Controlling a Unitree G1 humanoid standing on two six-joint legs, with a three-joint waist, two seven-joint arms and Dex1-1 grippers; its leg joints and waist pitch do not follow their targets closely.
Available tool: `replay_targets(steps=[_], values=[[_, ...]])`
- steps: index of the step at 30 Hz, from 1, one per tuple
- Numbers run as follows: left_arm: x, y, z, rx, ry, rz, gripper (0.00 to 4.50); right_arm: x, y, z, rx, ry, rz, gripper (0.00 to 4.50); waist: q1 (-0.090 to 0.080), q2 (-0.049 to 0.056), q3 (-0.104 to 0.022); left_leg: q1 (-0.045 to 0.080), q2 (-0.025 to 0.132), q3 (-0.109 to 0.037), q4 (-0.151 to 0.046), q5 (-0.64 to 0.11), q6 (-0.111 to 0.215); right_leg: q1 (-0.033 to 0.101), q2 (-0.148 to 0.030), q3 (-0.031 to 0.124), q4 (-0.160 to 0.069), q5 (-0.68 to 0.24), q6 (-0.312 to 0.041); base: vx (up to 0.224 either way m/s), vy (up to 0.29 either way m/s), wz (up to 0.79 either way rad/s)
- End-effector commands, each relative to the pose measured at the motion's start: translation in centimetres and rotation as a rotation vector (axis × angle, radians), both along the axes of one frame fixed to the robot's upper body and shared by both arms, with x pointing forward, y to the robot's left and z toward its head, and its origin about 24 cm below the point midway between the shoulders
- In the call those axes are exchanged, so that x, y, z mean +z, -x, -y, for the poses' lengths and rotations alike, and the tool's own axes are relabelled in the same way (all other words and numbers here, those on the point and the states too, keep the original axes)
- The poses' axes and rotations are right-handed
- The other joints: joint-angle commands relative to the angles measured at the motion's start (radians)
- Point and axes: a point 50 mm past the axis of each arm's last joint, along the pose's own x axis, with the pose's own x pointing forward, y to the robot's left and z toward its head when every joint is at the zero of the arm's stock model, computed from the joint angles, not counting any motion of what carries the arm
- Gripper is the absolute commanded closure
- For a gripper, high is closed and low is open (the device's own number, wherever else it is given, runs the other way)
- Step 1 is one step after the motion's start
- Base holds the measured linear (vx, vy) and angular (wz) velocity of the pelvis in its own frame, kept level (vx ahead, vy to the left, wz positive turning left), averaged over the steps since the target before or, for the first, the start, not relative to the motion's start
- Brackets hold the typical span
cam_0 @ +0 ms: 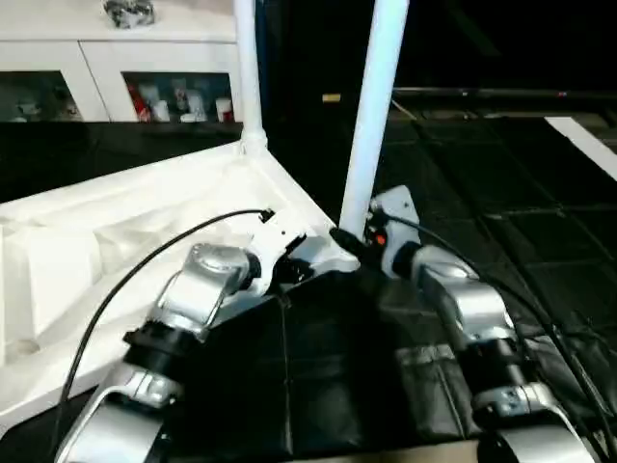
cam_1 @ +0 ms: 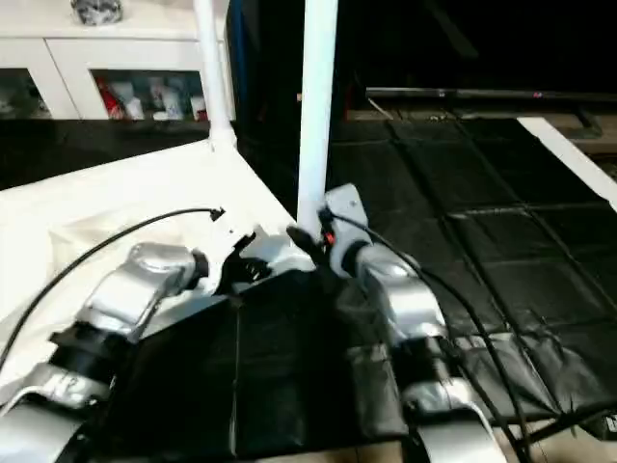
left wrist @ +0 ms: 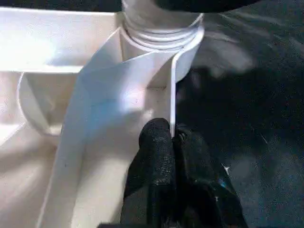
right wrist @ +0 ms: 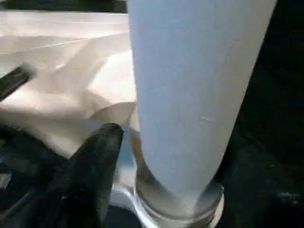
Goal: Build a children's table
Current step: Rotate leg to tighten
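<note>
The left gripper (left wrist: pixel 173 137) is pinched closed on the thin upright rim of the tabletop (cam_0: pixel 116 231), one black finger (left wrist: pixel 154 152) inside the wall and the other outside it, right at the near corner of the white plastic piece. Just beyond this gripper, along the same rim, a round corner socket (left wrist: pixel 161 35) holds the threaded end of a leg. The tabletop lies upside down, ribbed underside up, stretching away to the left of the left gripper over a black padded floor mat (cam_0: pixel 540 241).

The right gripper (cam_0: pixel 352 241) sits just to the right of the left one, at the base of the near leg (cam_0: pixel 371 116), which stands upright in that corner socket and rises out of the top of the head views. In the right wrist view one black finger (right wrist: pixel 92 166) lies against the leg's lower part, beside the flared collar (right wrist: pixel 178 204) where it meets the socket; the opposite finger is hidden, so I cannot tell whether this gripper is clamped on the leg or only resting beside it.

Farther from both grippers, a second leg (cam_0: pixel 248 68) stands upright in the far corner socket. Behind it is a white cabinet (cam_0: pixel 145 68) with glass doors and small items inside.
</note>
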Motion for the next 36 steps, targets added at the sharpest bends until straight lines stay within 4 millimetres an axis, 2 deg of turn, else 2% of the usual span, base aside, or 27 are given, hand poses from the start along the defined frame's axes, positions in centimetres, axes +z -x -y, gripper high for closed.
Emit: replay_targets(steps=[1,3,6,8,9,11,13,15,17,18,24,25,28,29,33,36], values=[[2.4,-0.3,0.5,-0.128,0.038,0.131,4.50,0.1,1.6,-1.8,0.260,-0.045,0.005,0.97,0.006,0.004,-0.072,0.006,0.017,0.001,-0.062,-0.111,0.058,0.066,-0.052,0.052,-0.056,-0.064,-0.218,0.000,0.000,0.00],[2.3,-0.1,0.2,-0.174,0.030,0.129,4.50,0.2,1.8,-1.1,0.296,-0.036,0.013,0.85,0.006,0.003,-0.072,0.004,0.018,0.002,-0.061,-0.109,0.065,0.065,-0.052,0.052,-0.053,-0.043,-0.232,0.000,0.000,0.00],[2.3,0.5,-0.9,-0.292,0.019,0.106,4.50,0.4,2.3,1.1,0.398,0.017,0.020,0.52,0.012,0.002,-0.071,0.008,0.019,0.003,-0.060,-0.134,0.069,0.065,-0.052,0.051,-0.057,-0.081,-0.233,0.000,0.000,0.00],[2.1,1.3,-1.7,-0.404,-0.005,0.064,4.50,0.7,2.6,2.6,0.490,0.063,0.007,0.52,0.018,0.005,-0.069,0.009,0.022,0.003,-0.061,-0.144,0.065,0.061,-0.053,0.051,-0.057,-0.099,-0.234,0.000,0.000,0.00],[2.0,1.6,-2.1,-0.452,-0.025,0.049,4.50,0.8,2.8,3.0,0.530,0.072,-0.004,0.52,0.024,0.004,-0.069,0.008,0.022,0.002,-0.061,-0.160,0.065,0.063,-0.054,0.050,-0.060,-0.125,-0.232,0.000,0.000,0.00],[1.9,1.9,-2.6,-0.501,-0.046,0.033,4.50,1.0,2.9,3.5,0.577,0.074,-0.019,0.52,0.031,0.006,-0.068,0.013,0.026,0.004,-0.062,-0.177,0.059,0.057,-0.053,0.051,-0.059,-0.141,-0.234,0.000,0.000,0.00],[1.7,2.2,-3.0,-0.549,-0.071,0.017,4.50,1.1,3.0,3.8,0.626,0.078,-0.036,0.52,0.035,0.006,-0.066,0.011,0.027,0.004,-0.063,-0.183,0.054,0.057,-0.054,0.051,-0.058,-0.148,-0.238,0.000,0.000,0.00],[1.7,2.4,-3.2,-0.580,-0.085,0.010,4.50,1.1,3.1,3.9,0.657,0.081,-0.048,0.52,0.039,0.001,-0.067,0.012,0.028,0.004,-0.064,-0.190,0.047,0.056,-0.056,0.051,-0.059,-0.162,-0.237,0.000,0.000,0.00],[1.7,2.5,-3.4,-0.597,-0.091,0.005,4.50,1.2,3.1,4.0,0.674,0.083,-0.052,0.52,0.046,0.003,-0.068,0.013,0.028,0.004,-0.063,-0.184,0.041,0.056,-0.057,0.051,-0.057,-0.165,-0.236,0.000,0.000,0.00],[1.7,2.6,-3.6,-0.632,-0.102,-0.001,4.50,1.2,3.1,3.9,0.706,0.080,-0.055,0.52,0.048,-0.002,-0.068,0.013,0.028,0.004,-0.063,-0.183,0.041,0.056,-0.057,0.051,-0.058,-0.166,-0.234,0.000,0.000,0.00],[1.7,2.9,-3.4,-0.704,-0.115,-0.008,4.50,1.4,3.1,3.0,0.781,0.026,-0.068,0.68,0.053,-0.001,-0.070,0.011,0.028,0.004,-0.063,-0.171,0.040,0.056,-0.058,0.051,-0.054,-0.162,-0.231,0.000,0.000,0.00],[1.6,3.0,-3.3,-0.710,-0.116,-0.008,4.50,1.3,3.2,2.8,0.790,0.019,-0.071,0.90,0.053,-0.002,-0.070,0.009,0.028,0.003,-0.063,-0.171,0.041,0.056,-0.058,0.050,-0.053,-0.157,-0.234,0.000,0.000,0.00],[1.6,2.9,-3.2,-0.717,-0.113,-0.006,4.50,1.2,3.4,2.5,0.811,0.004,-0.081,1.03,0.055,-0.003,-0.070,0.009,0.028,0.003,-0.063,-0.169,0.039,0.056,-0.058,0.050,-0.053,-0.157,-0.233,0.000,0.000,0.00],[1.6,2.9,-3.1,-0.722,-0.111,-0.001,4.50,1.0,3.4,2.0,0.820,-0.007,-0.086,1.32,0.055,-0.003,-0.070,0.010,0.028,0.003,-0.063,-0.169,0.037,0.056,-0.058,0.050,-0.053,-0.163,-0.231,0.000,0.000,0.00],[1.7,2.8,-3.0,-0.722,-0.109,0.000,4.50,0.7,3.6,1.7,0.829,-0.023,-0.097,1.52,0.056,-0.003,-0.070,0.009,0.028,0.003,-0.063,-0.169,0.033,0.056,-0.059,0.050,-0.054,-0.169,-0.228,0.000,0.000,0.00],[1.7,2.8,-3.1,-0.723,-0.110,0.002,4.50,0.6,3.6,1.6,0.835,-0.034,-0.106,1.85,0.056,-0.002,-0.071,0.009,0.028,0.002,-0.063,-0.168,0.031,0.056,-0.058,0.050,-0.053,-0.170,-0.225,0.000,0.000,0.00]])
